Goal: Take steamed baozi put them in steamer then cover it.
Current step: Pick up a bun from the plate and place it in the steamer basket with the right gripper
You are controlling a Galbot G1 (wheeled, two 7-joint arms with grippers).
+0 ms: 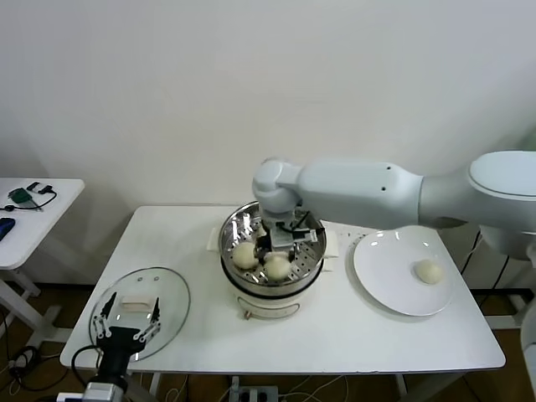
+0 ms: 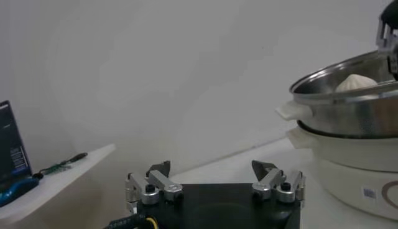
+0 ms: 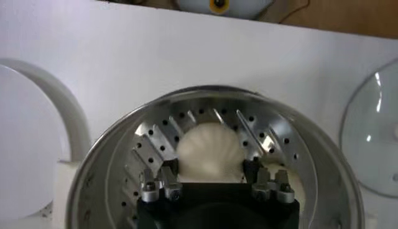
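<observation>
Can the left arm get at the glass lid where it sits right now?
Probably yes: the left gripper hangs open right over the lid at the table's near left, nothing between them.

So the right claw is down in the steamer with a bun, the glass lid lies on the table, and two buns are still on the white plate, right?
Not quite: the head view shows only one bun left on the white plate. The rest holds: the right claw is down in the steamer at a bun, and the glass lid lies on the table.
</observation>
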